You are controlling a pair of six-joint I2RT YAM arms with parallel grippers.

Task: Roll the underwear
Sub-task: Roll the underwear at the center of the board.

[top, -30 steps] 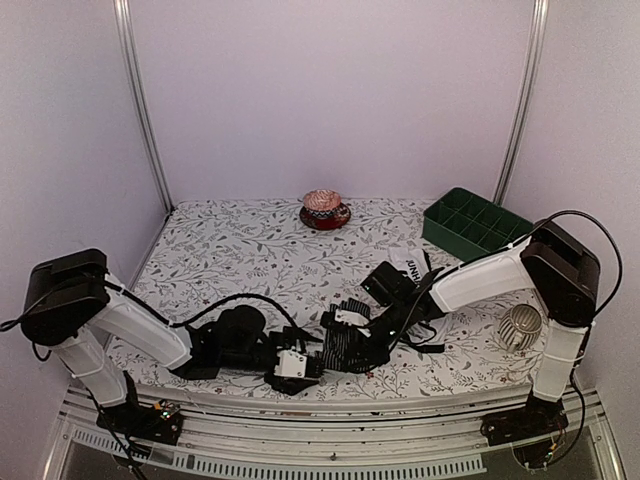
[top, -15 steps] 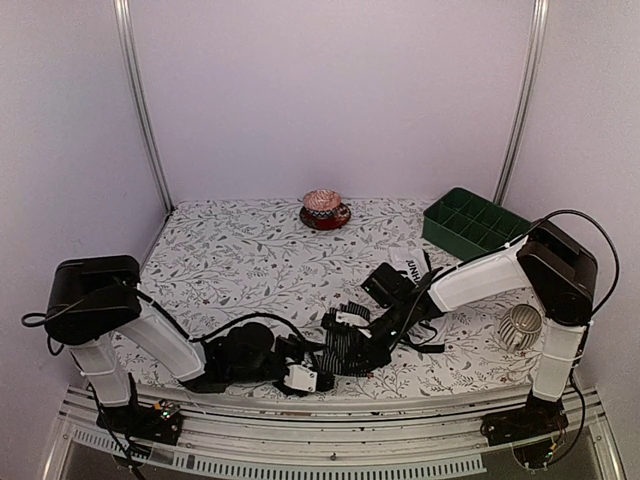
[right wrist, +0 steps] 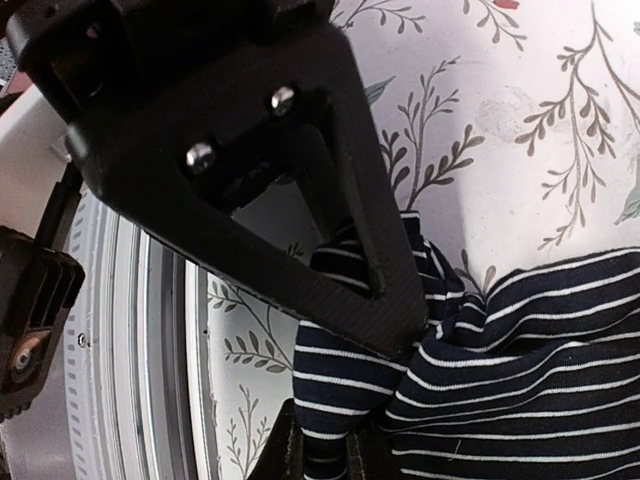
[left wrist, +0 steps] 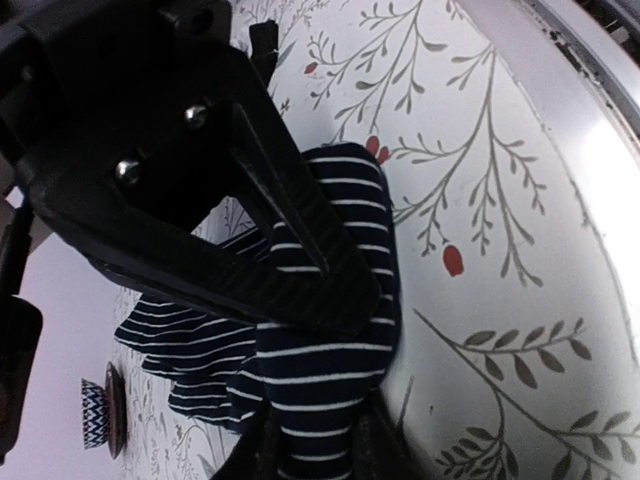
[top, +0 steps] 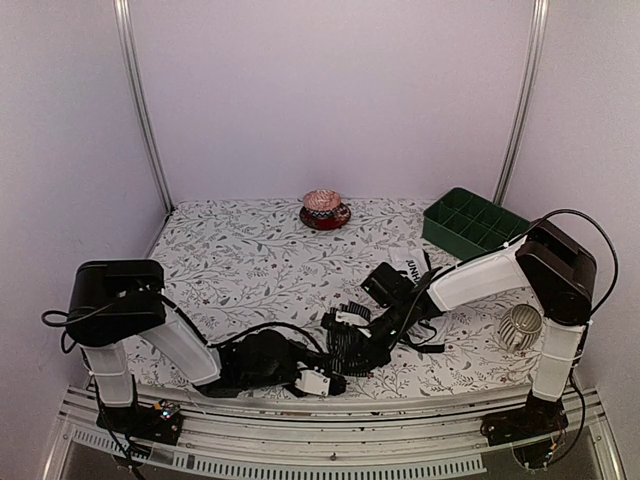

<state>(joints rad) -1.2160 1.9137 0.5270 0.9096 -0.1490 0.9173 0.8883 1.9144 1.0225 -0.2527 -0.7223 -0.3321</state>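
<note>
Here: striped briefs [top: 350, 345] bunched near front edge of table [top: 250, 250], between arms. Left gripper [left wrist: 330, 375] pinched on one end, seemingly tight. Right gripper [right wrist: 355, 390] clamped on other end. White briefs [top: 412, 262] behind right arm, partly hidden.

The only lettering I am making out is sitting on the white briefs [top: 409, 262], which are lying on the flowered surface [top: 240, 250] just behind the right arm [top: 480, 278]. A short row of black capitals is running along the white cloth, turned sideways in the overhead view. It is reading roughly as "UNNH", but the letters are coming through too small to be sure of the first one.
</note>
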